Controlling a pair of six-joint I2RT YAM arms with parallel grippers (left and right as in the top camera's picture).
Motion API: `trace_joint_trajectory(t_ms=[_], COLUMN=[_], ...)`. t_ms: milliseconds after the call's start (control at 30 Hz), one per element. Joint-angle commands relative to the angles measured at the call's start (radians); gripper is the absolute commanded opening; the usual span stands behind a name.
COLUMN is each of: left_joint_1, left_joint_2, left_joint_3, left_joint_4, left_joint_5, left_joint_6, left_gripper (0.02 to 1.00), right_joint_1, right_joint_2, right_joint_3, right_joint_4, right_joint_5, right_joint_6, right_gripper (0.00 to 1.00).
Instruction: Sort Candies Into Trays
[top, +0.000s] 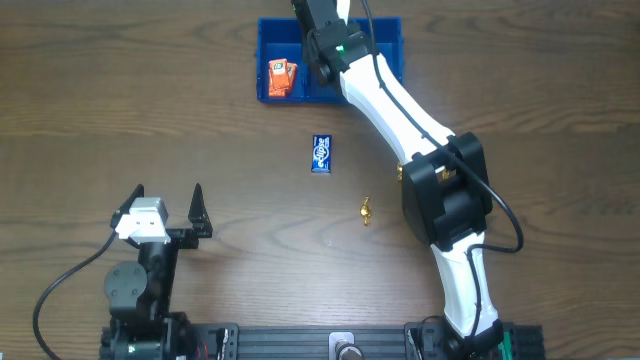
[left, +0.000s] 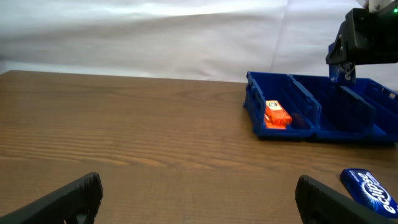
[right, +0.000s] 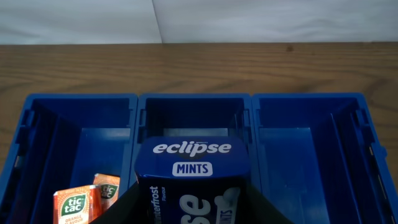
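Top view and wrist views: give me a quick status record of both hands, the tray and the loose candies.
right hand: shut on dark blue mint tin, above the middle compartment of the blue plastic three-compartment tray
left hand: open, holding nothing, near its base
in tray: two small orange candy boxes, in one end compartment
loose on brown wooden table: flat blue mint pack; small gold-wrapped candy

Edge crops the mint tin (right: 191, 171); gold piece (top: 366, 210) too small to tell.

Wooden table (top: 100, 100) — blue tray (top: 262, 50); mint pack (top: 321, 153); gold candy (top: 366, 210)
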Motion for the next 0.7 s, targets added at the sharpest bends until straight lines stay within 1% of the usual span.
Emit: trace_joint_trajectory(t_ms=[33, 67, 133, 167, 200, 233, 300, 367, 533, 600, 633, 700], left_joint_1=[0.000, 0.000, 0.000, 0.000, 0.000, 0.000, 0.000, 0.000, 0.000, 0.000, 0.000, 0.000], left_joint_2=[-0.006, -0.006, -0.006, -0.006, -0.006, -0.006, -0.006, -0.006, -0.006, -0.006, -0.006, -0.006], left_joint_3=[-0.019, -0.019, -0.019, -0.019, -0.019, -0.019, -0.019, -0.019, -0.019, -0.019, -0.019, -0.019], left_joint_4=[-0.034, -0.034, -0.034, -0.034, -0.034, -0.034, -0.034, -0.034, -0.034, -0.034, -0.034, -0.034], left_joint_5=[0.023, 0.023, 0.023, 0.023, 0.023, 0.023, 0.023, 0.023, 0.023, 0.023, 0.023, 0.023], left_joint_6=[0.010, 0.010, 0.010, 0.010, 0.010, 0.010, 0.010, 0.010, 0.010, 0.010, 0.010, 0.010], left_gripper=[0.996, 0.996, 0.998, 0.998, 0.996, 0.998, 0.998, 0.996, 0.998, 0.998, 0.998, 0.998], right_joint_1=[-0.005, -0.005, -0.005, -0.003, -0.003, -0.002, -0.001, 0.001, 0.019, 0.030, 0.034, 0.054], right_joint_2=[0.024, 0.026, 0.028, 0.028, 0.028, 0.028, 0.025, 0.016, -0.082, -0.139, -0.157, -0.198], right_joint_3=[0.008, 0.008, 0.008, 0.008, 0.008, 0.008, 0.012, 0.027, 0.099, 0.101, 0.101, 0.101], right_joint_4=[0.016, 0.016, 0.016, 0.016, 0.016, 0.018, 0.018, -0.005, -0.157, -0.232, -0.264, -0.382], right_joint_5=[0.021, 0.021, 0.021, 0.021, 0.021, 0.021, 0.020, 0.020, 0.016, 0.003, -0.007, -0.014], right_joint_6=[-0.013, -0.013, -0.013, -0.013, -0.013, -0.013, -0.013, -0.013, -0.012, -0.003, 0.005, 0.073], right_gripper=[0.404, 0.509, 0.667, 0.700, 0.766, 0.809, 0.844, 0.847, 0.849, 0.855, 0.855, 0.860])
